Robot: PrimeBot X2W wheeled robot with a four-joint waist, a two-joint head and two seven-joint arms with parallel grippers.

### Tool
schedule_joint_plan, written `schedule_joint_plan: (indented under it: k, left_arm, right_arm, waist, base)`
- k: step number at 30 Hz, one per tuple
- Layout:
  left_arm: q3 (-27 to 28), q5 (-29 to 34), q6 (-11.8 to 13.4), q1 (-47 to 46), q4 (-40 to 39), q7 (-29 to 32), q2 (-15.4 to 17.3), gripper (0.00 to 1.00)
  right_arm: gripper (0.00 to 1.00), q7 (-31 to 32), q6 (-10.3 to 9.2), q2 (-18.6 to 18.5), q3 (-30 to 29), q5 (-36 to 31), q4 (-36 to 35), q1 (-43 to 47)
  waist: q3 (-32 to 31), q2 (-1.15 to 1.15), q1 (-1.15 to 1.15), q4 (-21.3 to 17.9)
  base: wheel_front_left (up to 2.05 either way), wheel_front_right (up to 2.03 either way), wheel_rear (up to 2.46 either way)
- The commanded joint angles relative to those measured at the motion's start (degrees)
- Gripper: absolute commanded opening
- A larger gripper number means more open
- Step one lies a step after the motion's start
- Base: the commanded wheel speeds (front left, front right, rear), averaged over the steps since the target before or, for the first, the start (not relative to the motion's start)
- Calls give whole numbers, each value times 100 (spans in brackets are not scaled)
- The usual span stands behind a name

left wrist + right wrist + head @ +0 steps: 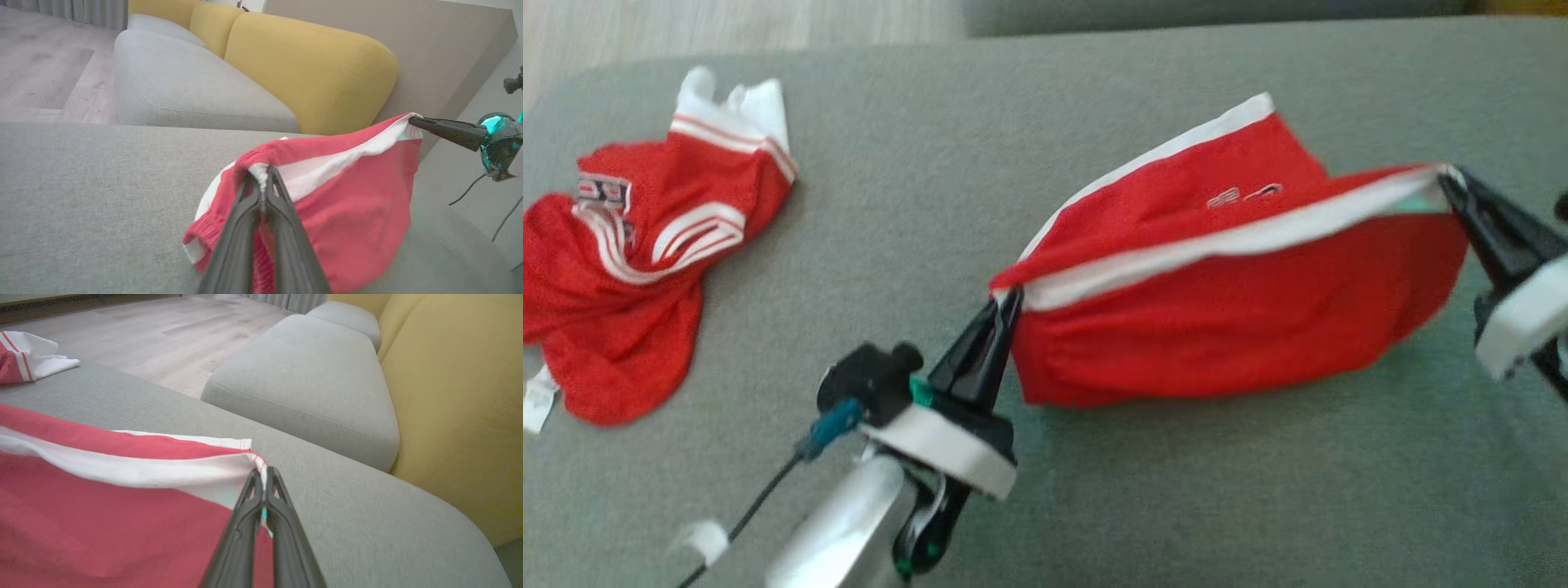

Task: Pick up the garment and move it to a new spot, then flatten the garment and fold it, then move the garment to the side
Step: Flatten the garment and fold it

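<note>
The garment (1225, 327) is a pair of red shorts with a white side stripe, stretched between both grippers above the grey cushion (1094, 506). My left gripper (1010, 296) is shut on its gathered waistband end, seen close in the left wrist view (264, 171). My right gripper (1445, 175) is shut on the other end at the white hem, seen in the right wrist view (263, 473). The garment (359, 212) sags between the two grips, and its far part (102, 506) rests on the cushion.
A second red and white garment (629, 269) lies crumpled at the cushion's left end, its white sleeve (36, 359) near the edge. A grey seat (310, 388) and yellow backrests (310, 69) stand beyond, with wooden floor (45, 69) past the edge.
</note>
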Motion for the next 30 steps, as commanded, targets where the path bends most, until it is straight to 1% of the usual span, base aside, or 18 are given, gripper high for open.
schedule_joint_plan:
  k: [1,4,8,15,16,17,18,19,20,21,22,24,26,28,30]
  left_arm:
    - [230,-14,-12,-344,-43,-13,-22,0]
    - [236,-25,-34,-684,356,0,-194,0]
    - [234,22,-10,-1072,832,-38,-365,0]
    - [204,92,-44,-1483,1305,-280,-546,0]
    - [207,92,-47,-1512,1357,-310,-564,0]
    - [220,67,-51,-1526,1410,-336,-585,0]
    - [219,61,-57,-1541,1456,-359,-601,12]
    - [219,61,-57,-1541,1456,-359,-601,12]
    - [211,61,-64,-1544,1492,-381,-615,31]
    - [219,36,-72,-1529,1519,-401,-630,68]
    - [230,29,-52,-1509,1545,-421,-643,100]
    - [259,76,34,-1455,1546,-461,-661,100]
    - [311,230,202,-1365,1476,-491,-661,100]
    - [448,497,481,-1229,1264,-505,-631,100]
    - [637,867,778,-1001,860,-508,-601,100]
  right_arm:
    - [0,24,-4,-252,160,142,-12,-277]
    - [0,80,-4,-442,709,317,422,-945]
    - [0,-19,-4,-560,1340,427,1069,-1762]
    - [0,-628,-4,-366,2095,654,2177,-2735]
    - [16,-726,-4,-309,2186,723,2321,-2812]
    - [42,-835,-4,-253,2257,795,2462,-2878]
    - [100,-971,-4,-197,2291,859,2608,-2938]
    - [100,-971,-4,-197,2291,859,2608,-2938]
    - [100,-1114,-4,-127,2303,944,2753,-2976]
    - [100,-1236,-4,-48,2310,1075,2880,-2983]
    - [100,-1342,-4,24,2309,1236,2999,-2969]
    - [100,-1494,-4,104,2359,1509,3165,-2923]
    - [100,-1583,-4,152,2420,1764,3273,-2845]
    - [100,-1592,-4,167,2499,1997,3352,-2745]
    - [100,-1564,-4,151,2577,2170,3460,-2648]
  waist:
    - [278,0,-2,248]
    - [481,0,-2,390]
    - [728,0,-2,549]
    - [999,0,-2,739]
    - [1009,0,-2,750]
    - [1013,0,-2,759]
    - [1012,0,-2,763]
    - [1012,0,-2,763]
    - [1003,0,-2,768]
    - [984,0,-2,770]
    - [950,0,-2,771]
    - [881,0,-2,754]
    - [800,0,-2,718]
    - [722,0,-2,679]
    - [664,0,-2,668]
  base:
    - [0,0,0]
    - [0,0,0]
    - [0,0,0]
    - [0,0,0]
    - [0,0,0]
    - [0,0,0]
    - [0,0,0]
    - [0,0,0]
    - [0,0,0]
    - [0,0,0]
    - [0,0,0]
    - [0,0,0]
    - [0,0,0]
    - [0,0,0]
    - [0,0,0]
